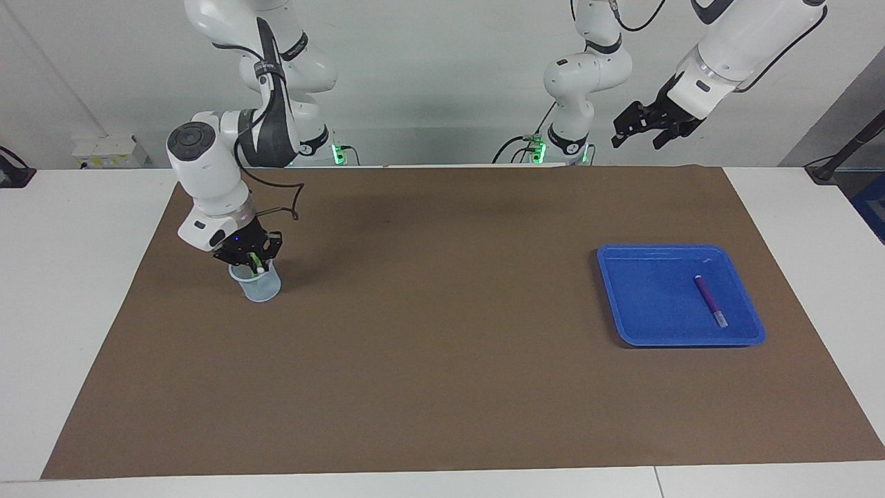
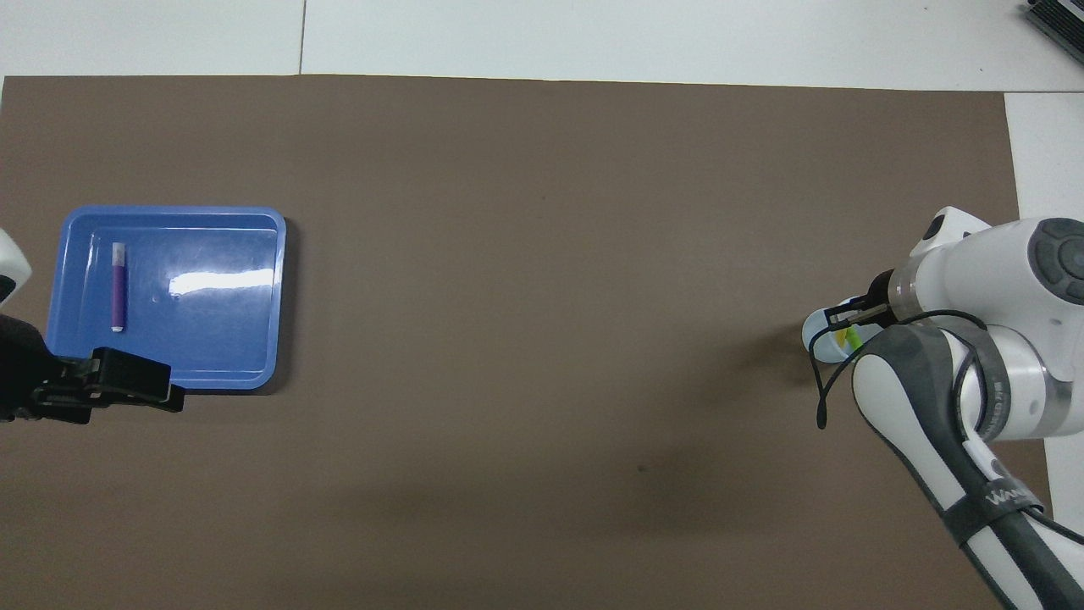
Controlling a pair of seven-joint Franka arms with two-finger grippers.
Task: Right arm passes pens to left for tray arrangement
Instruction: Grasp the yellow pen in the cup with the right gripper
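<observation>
Your right end effector sits at the mouth of the small translucent cup, which stands on the brown mat toward the right arm's end of the desk. The green pen stands nearly upright in the cup, its pale tip up between the fingers; the fingers look drawn in narrow around it, though you cannot tell from here whether they truly grip it. In the overhead view a bit of the yellow pen shows in the cup beside the green one.

The purple pen lies flat in the blue tray toward the left arm's end of the desk, in the part of the tray farthest from the right arm, its long axis running roughly away from the robots with the pale tip at the end farther from them.

Your left end effector hangs high in the air, fingers spread and empty, roughly over the tray's edge nearest the robots.

What the next move turns on: the green pen's long axis is vertical and the right end effector is directly above it, so a straight lift looks the cleanest way out of the cup. The two end effectors are well apart, so the handover would need both arms to travel toward the middle of the mat
</observation>
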